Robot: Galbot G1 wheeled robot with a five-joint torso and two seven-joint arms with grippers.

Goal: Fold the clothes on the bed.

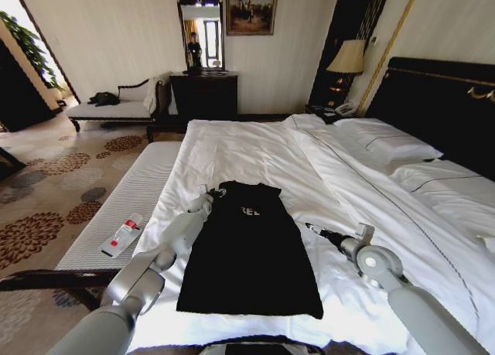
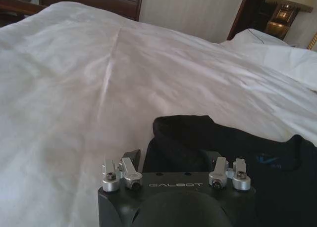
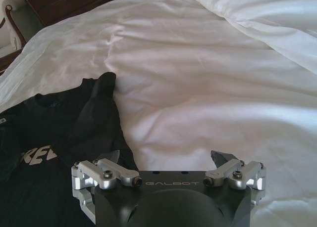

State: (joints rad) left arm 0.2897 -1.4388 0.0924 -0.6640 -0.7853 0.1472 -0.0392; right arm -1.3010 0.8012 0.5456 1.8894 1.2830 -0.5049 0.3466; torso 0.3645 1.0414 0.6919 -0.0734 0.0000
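One black T-shirt (image 1: 249,250) at lower centre; my left gripper (image 1: 214,192) and right gripper (image 1: 311,229) flank it, fingers released.

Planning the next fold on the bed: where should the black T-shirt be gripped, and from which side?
Grip the black soft-fabric T-shirt at its two shoulder corners, one from each side. It lies flat as a narrow strip, sleeves folded in, collar away from the robot. The left end effector and the right end effector, both open, already flank it.

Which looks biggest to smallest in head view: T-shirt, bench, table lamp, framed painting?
1. T-shirt, nearest the camera
2. bench
3. framed painting and table lamp: both far off, similar apparent size, not ranked.
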